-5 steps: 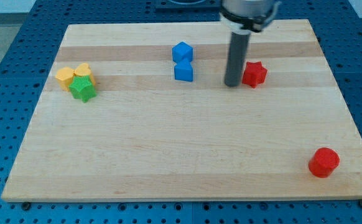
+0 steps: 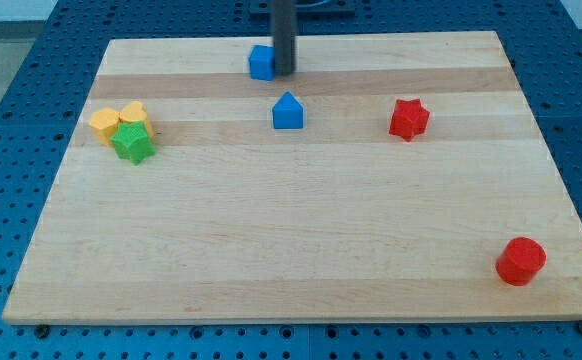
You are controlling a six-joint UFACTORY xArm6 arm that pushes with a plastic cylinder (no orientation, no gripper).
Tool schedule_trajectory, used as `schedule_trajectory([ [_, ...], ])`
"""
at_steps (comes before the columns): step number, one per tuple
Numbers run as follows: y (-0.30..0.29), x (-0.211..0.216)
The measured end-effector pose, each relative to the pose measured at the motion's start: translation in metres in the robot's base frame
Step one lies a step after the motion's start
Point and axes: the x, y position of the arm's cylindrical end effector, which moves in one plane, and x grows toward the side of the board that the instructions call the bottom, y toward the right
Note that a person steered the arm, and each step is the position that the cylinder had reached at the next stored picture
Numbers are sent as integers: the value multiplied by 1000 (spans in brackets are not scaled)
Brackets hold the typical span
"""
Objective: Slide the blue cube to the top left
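Note:
The blue cube (image 2: 261,62) sits near the view's top edge of the wooden board (image 2: 291,240), left of centre. My tip (image 2: 284,72) is right against the cube's right side. A second blue block (image 2: 288,111), house-shaped with a peaked top, lies just below and slightly right of my tip, apart from the cube.
A red star block (image 2: 409,118) lies right of centre. A red cylinder-like block (image 2: 520,261) sits at the bottom right. At the left, two yellow blocks (image 2: 105,123) (image 2: 133,112) touch a green star block (image 2: 132,143).
My tip moved from beside the red star to the left and up, to the blue cube's right side. The cube slid up-left, away from the other blue block, which shifted slightly left.

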Motion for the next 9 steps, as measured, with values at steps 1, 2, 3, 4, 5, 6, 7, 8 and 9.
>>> schedule_trajectory([
  [1,-74,-5],
  [2,-46,-8],
  [3,-76,-43],
  [4,-135,-19],
  [5,-125,-27],
  [6,-85,-14],
  [7,-127,-1],
  [8,-128,24],
  [9,-165,37],
])
